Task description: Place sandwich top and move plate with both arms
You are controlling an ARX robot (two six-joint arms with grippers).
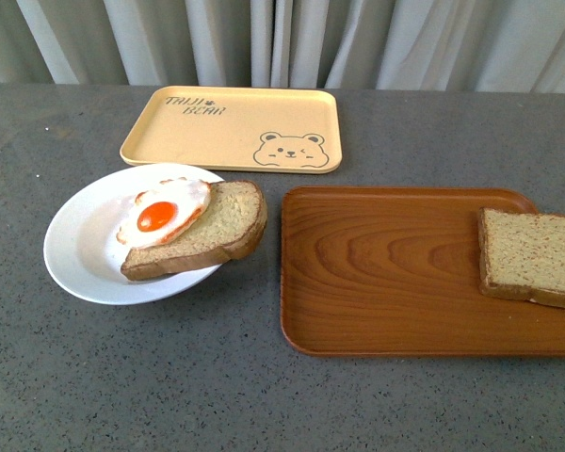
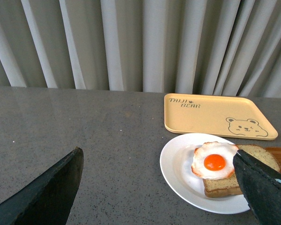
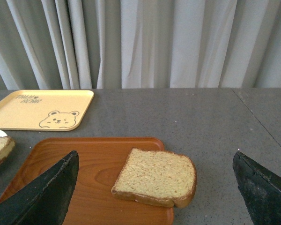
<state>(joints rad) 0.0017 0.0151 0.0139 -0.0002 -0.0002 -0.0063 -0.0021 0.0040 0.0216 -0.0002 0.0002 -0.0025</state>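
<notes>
Left gripper (image 2: 157, 155): jaws spread wide, nothing between them, both fingers (image 2: 51, 192) off the table (image 1: 169, 395). The plate (image 2: 178, 164) is ahead of it and not touched.
Right gripper (image 3: 155, 155): also released and spread wide, holding nothing. In its wrist view the sandwich top (image 3: 157, 178) shows between the fingers, clear of both.

Containers:
- plate (image 1: 85, 245), left side of table: holds a bread slice (image 1: 226, 226) with a fried egg (image 1: 160, 215) on it. The slice's rounded end overhangs the rim toward the wooden tray (image 1: 386, 273).
- wooden tray, just right of the plate: sandwich top (image 1: 532, 256) lies flat at its far right end, well apart from the plate.
- yellow bear tray (image 1: 231, 127): behind the plate, near the curtain (image 1: 292, 38).
</notes>
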